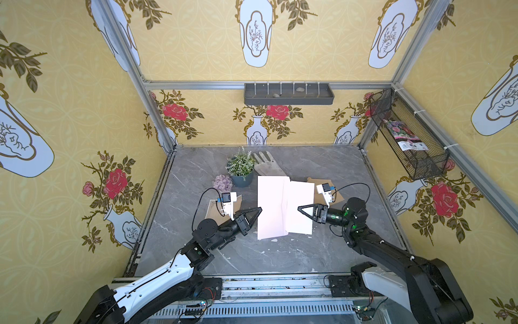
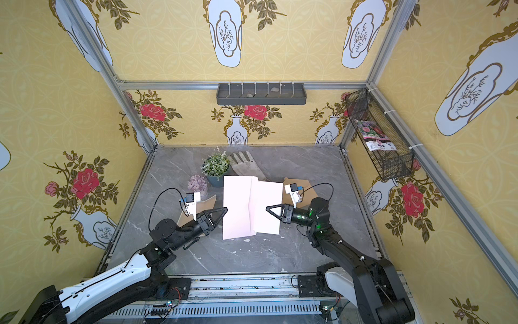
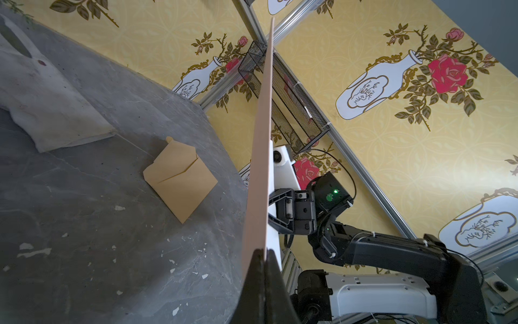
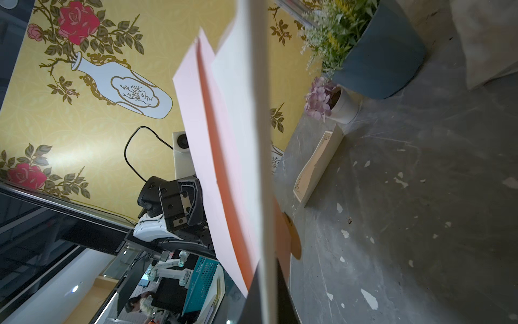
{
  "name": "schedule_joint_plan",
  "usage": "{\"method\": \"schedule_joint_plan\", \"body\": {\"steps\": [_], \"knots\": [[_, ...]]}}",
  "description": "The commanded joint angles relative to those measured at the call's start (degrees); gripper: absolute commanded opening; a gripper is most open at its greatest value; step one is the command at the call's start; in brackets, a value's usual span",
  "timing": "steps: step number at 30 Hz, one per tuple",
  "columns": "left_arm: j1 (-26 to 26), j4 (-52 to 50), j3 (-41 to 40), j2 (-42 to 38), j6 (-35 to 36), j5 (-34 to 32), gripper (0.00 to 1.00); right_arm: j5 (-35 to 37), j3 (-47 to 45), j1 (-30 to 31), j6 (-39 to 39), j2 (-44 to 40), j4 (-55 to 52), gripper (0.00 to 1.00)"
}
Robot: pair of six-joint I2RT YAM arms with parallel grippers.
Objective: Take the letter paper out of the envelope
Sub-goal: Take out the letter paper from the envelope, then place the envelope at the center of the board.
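left gripper [image 1: 259,209] clamped on flat pale-pink envelope [image 1: 270,207] edge | right gripper [image 1: 299,209] pinching smooth white rectangular letter paper [image 1: 301,206], part-out beside envelope

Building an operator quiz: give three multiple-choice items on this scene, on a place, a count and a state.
1. The potted plant stands: A) on the table beyond the envelope; B) in the wire basket; C) on the glove.
2. Stones in the wall tray: A) one; B) two; C) five.
3. The right end effector is: A) open; B) shut on the letter paper; C) shut on the plant.
A: pot on the table, farther back; B: two stones show; B: jaws pinch the white sheet.
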Motion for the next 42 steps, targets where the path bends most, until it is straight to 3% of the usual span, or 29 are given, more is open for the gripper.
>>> {"method": "schedule_joint_plan", "body": {"steps": [1,5,16,23,32,42], "knots": [[0.1,-9.0,-0.3,-0.2,1.3,-4.8,0.0,5.5,4.9,-1.9,-12.6,-7.1,-25.9,0.0],[0.1,-10.7,-2.0,3.5,1.3,-8.6,0.0,9.0,7.8,-2.3,-16.9,-11.5,-36.6,0.0],[0.1,-3.5,4.6,26.0,3.3,-7.7,0.0,7.7,7.1,-2.4,-15.8,-13.3,-36.3,0.0],[1.1,-11.7,13.0,32.4,9.1,-12.1,0.0,7.3,6.0,-2.4,-15.9,-15.3,-37.8,0.0],[9.7,-5.8,16.7,45.5,7.9,-0.6,0.0,7.2,4.9,-2.4,-15.2,-17.0,-38.2,0.0],[13.8,-3.9,17.2,50.8,7.7,0.1,0.0,7.9,6.0,-2.4,-15.9,-17.6,-40.7,0.0]]}}
